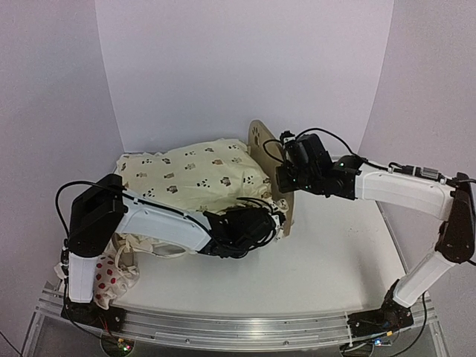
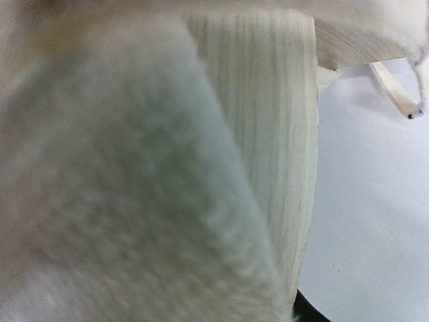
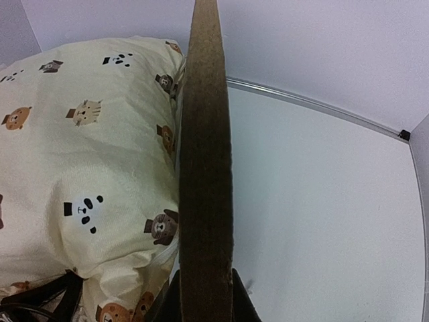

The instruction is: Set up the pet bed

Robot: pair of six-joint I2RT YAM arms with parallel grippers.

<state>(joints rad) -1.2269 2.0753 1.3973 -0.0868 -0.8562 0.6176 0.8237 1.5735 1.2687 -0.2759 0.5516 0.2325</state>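
Since the bed (image 1: 260, 139) stands at the back of the counter (image 1: 335, 253) with the cushion (image 1: 193, 175) heaped over it, the right jaws are clamped on the headboard (image 3: 204, 168) edge, probably to steady the frame. The left jaws sit buried in fabric beneath the cushion, and I cannot tell whether they grip anything.

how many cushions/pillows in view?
2: animal-print cushion at back left, against the pet bed headboard; red-spotted pillow at the near-left edge. Others may be hidden beneath.
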